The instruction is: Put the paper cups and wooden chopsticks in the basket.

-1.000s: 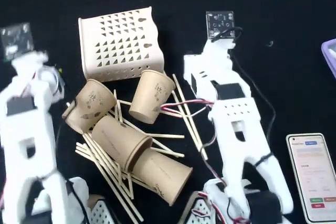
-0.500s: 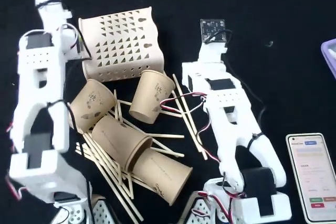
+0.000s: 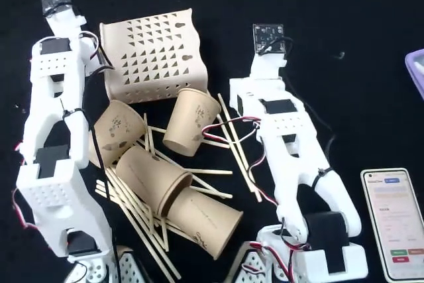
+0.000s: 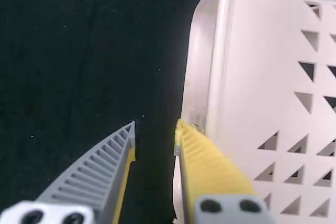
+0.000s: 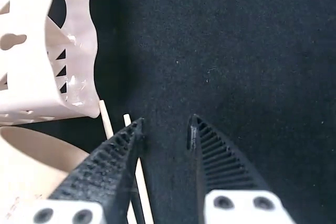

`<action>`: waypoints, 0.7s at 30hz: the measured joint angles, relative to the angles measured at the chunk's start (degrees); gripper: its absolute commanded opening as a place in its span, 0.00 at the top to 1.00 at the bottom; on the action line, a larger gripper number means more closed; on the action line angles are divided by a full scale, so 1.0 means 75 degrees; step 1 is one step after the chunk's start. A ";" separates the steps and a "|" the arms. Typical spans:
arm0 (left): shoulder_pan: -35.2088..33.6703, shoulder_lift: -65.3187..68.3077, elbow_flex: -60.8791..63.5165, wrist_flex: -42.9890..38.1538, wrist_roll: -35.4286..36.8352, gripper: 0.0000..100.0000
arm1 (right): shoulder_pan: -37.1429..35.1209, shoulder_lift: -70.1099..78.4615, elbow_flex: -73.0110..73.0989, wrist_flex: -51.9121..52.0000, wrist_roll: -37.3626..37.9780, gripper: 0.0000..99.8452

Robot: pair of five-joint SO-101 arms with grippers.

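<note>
I judge the task barely begun. All four paper cups (image 3: pixel 192 120) lie on their sides on the worktop (image 3: pixel 344 97), tangled with the wooden chopsticks (image 3: pixel 235 144), just beside the basket (image 3: pixel 154 54), which is tipped over with a perforated wall facing up. As far as I can see, nothing is inside it. My left gripper (image 4: pixel 155 125) has its fingers slightly parted and empty, one at the basket's rim. My right gripper (image 5: pixel 166 120), fingers likewise parted and empty, hovers beside chopstick ends near the basket

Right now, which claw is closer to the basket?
Left. The left gripper is right beside the rim of the basket; the right gripper is farther off its corner, by the chopsticks.
</note>
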 measured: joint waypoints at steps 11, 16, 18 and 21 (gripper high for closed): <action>-0.0070 0.0023 -0.1840 0.1664 0.0012 0.82 | 0.0000 0.0000 0.0000 0.0000 0.0000 0.87; 0.0047 0.0527 -0.2356 0.2004 0.0012 0.82 | 0.0000 0.0000 0.0000 0.0000 0.0000 0.87; 0.0094 0.0973 -0.2450 0.1993 0.0012 0.82 | 0.0000 0.0000 0.0000 0.0000 0.0000 0.87; 0.0129 0.1407 -0.2813 0.1946 0.0012 0.82 | 0.0000 0.0000 0.0000 0.0000 0.0000 0.87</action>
